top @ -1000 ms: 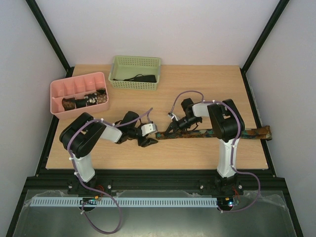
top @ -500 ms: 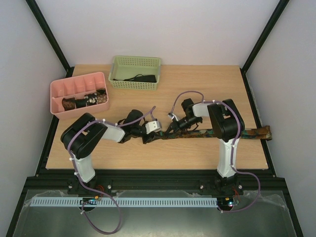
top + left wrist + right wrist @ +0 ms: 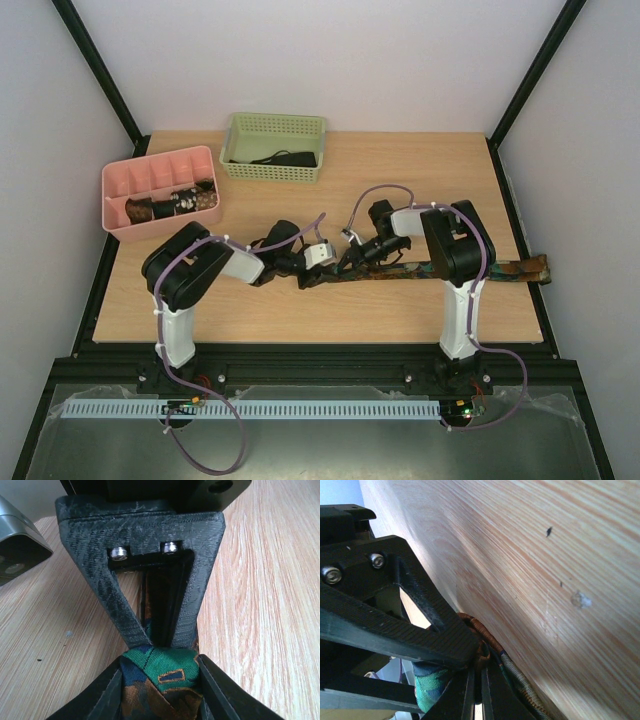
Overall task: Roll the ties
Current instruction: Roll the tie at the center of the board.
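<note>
**Operator:** What does the overhead view give?

**Inspector:** Your tie (image 3: pixel 470 268) lies flat across the table (image 3: pixel 400 180). Its right end reaches over the table's right edge, and its other end is bunched at mid-table. Your left gripper (image 3: pixel 308 274) and right gripper (image 3: pixel 350 262) meet nose to nose on that bunched end. Rolled ties (image 3: pixel 175 204) sit in the pink tray (image 3: pixel 150 228) at back left. The green basket (image 3: pixel 270 172) beside it holds something dark that I cannot identify.

**Operator:** And the left wrist?

**Inspector:** Your left fingers (image 3: pixel 215 690) press on both sides of a green-and-orange fold of the tie. The jaws are part-way closed and gripping it. The right gripper faces in from the top of the view, its tips converging on the same fold.

**Operator:** The right wrist?

**Inspector:** Your right jaws are closed tight, pinching the brown edge of the tie at their tips. The left gripper's black frame fills the left of the view, against the fold. Teal fabric shows beneath it.
</note>
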Action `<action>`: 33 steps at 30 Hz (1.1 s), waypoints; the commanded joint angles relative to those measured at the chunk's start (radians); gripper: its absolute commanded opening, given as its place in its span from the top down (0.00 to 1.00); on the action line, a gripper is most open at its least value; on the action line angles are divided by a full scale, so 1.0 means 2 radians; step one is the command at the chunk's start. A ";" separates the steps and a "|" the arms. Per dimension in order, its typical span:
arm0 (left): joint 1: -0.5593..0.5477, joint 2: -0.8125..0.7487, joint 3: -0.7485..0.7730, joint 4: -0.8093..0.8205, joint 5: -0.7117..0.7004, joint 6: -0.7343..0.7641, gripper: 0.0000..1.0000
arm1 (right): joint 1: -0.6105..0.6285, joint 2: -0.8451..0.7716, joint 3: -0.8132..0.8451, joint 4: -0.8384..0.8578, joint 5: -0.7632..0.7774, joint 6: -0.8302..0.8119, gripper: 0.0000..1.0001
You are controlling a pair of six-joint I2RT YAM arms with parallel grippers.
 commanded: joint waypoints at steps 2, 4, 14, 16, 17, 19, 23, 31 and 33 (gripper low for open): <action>-0.003 0.017 -0.009 -0.038 -0.033 0.039 0.64 | 0.000 0.022 -0.015 -0.029 0.064 -0.006 0.98; -0.003 0.016 -0.012 -0.044 -0.042 0.040 0.63 | 0.000 0.022 -0.016 -0.027 0.062 -0.005 0.98; -0.001 0.006 -0.001 -0.120 -0.090 0.060 0.69 | -0.001 -0.012 -0.006 -0.042 0.042 -0.010 0.85; 0.001 0.003 0.000 -0.136 -0.092 0.063 0.69 | -0.004 -0.021 -0.001 -0.056 0.041 -0.018 0.80; 0.002 0.003 0.000 -0.140 -0.091 0.064 0.69 | -0.006 -0.026 0.000 -0.064 0.040 -0.023 0.77; 0.004 0.005 0.000 -0.149 -0.089 0.069 0.69 | -0.014 -0.034 -0.001 -0.079 0.038 -0.031 0.72; 0.004 0.008 0.002 -0.160 -0.091 0.072 0.69 | -0.020 -0.053 0.004 -0.088 0.015 -0.024 0.63; 0.004 0.009 0.008 -0.167 -0.094 0.072 0.68 | -0.003 -0.049 0.012 -0.013 -0.007 0.068 0.64; 0.004 0.009 0.008 -0.166 -0.095 0.072 0.68 | 0.003 -0.041 0.016 -0.015 -0.004 0.070 0.65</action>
